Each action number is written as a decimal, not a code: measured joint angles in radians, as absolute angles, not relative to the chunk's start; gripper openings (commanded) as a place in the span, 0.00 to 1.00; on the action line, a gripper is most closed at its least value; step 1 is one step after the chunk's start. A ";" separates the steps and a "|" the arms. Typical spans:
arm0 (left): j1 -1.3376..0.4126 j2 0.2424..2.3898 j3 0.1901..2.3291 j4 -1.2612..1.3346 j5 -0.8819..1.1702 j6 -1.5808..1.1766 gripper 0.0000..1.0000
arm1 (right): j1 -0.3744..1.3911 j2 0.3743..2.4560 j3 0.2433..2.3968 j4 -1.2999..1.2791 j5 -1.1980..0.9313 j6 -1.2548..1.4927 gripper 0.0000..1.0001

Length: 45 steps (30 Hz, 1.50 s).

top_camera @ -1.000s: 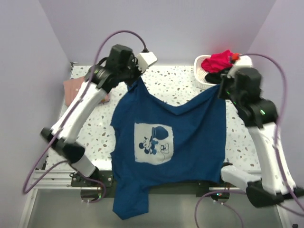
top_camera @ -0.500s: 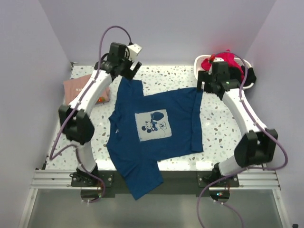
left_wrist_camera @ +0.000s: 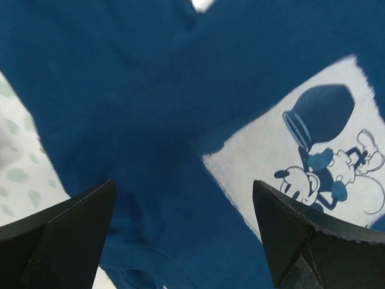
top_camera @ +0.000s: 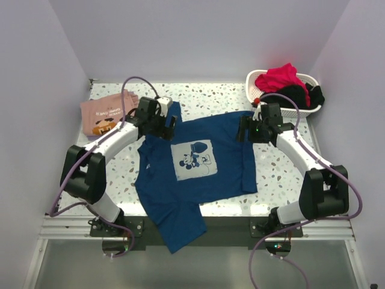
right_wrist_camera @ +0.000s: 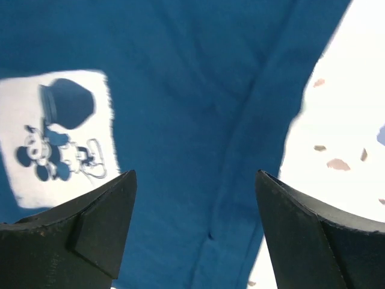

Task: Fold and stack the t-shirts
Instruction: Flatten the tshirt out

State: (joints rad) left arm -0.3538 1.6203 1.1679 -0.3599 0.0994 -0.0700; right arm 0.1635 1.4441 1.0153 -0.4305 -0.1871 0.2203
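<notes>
The dark blue t-shirt (top_camera: 225,150) lies spread on the table (top_camera: 280,171), its pale mouse print (top_camera: 192,158) facing up. One end (top_camera: 180,232) hangs over the front edge. My left gripper (top_camera: 168,126) hovers open over the shirt's upper left part, and my right gripper (top_camera: 244,129) hovers open over its upper right part. In the left wrist view the blue cloth (left_wrist_camera: 144,120) and the print (left_wrist_camera: 313,150) lie below the left gripper (left_wrist_camera: 183,241), which holds nothing. The right gripper (right_wrist_camera: 195,235) is likewise spread above a crease in the shirt (right_wrist_camera: 198,90). The salmon-pink t-shirt (top_camera: 103,114) lies folded at the far left.
A white basket (top_camera: 251,81) at the back right holds red cloth (top_camera: 278,77) and black cloth (top_camera: 298,95). Purple walls close the table in on three sides. Bare speckled tabletop (right_wrist_camera: 343,132) shows to the right of the shirt.
Both grippers opened and let go of the blue shirt's top corners. The shirt dropped flat onto the table, and both arms lowered and drew in over it.
</notes>
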 measured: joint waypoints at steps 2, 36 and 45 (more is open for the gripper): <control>-0.354 1.641 1.133 -0.359 0.115 -0.097 1.00 | 0.163 1.438 1.007 -0.450 -0.156 0.220 0.80; -0.249 1.788 1.060 -0.164 0.257 -0.173 1.00 | 0.163 1.570 0.864 -0.558 0.018 0.279 0.21; -0.235 1.790 1.051 -0.146 0.257 -0.173 1.00 | 0.163 1.570 0.881 -0.591 0.043 0.289 0.17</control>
State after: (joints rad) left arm -0.2348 1.7897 1.0508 -0.1463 0.2565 -0.1726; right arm 0.1627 1.5700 0.8810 -0.5911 0.0429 0.2890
